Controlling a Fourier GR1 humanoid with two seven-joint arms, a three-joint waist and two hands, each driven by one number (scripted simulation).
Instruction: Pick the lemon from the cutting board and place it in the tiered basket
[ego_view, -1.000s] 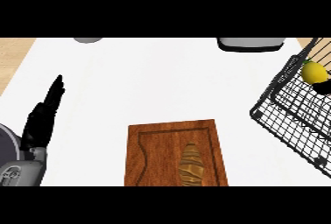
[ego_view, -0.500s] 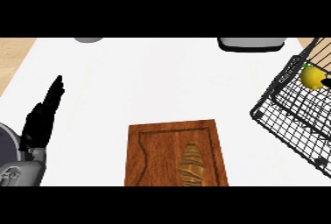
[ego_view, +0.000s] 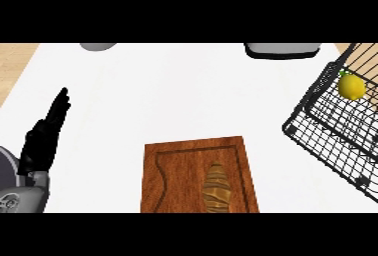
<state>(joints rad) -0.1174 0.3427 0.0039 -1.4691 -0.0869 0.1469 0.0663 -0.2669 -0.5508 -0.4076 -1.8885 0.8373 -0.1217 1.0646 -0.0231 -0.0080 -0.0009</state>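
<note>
smooth oval lemon (ego_view: 352, 87) sits inside the black wire-mesh tiered basket (ego_view: 325, 142); left robot hand (ego_view: 43, 141) straight-fingered, holding nothing.

I am looking down at a kitchen: a white counter (ego_view: 184, 95) carries a wooden cutting board (ego_view: 177, 175), a black wire tiered basket (ego_view: 325, 135), and possibly a grey appliance (ego_view: 282, 49) at the far edge.

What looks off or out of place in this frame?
Nothing stands out. The lemon sits inside the tiered basket, the croissant lies on the cutting board, and the left hand rests open at the view's left.
</note>
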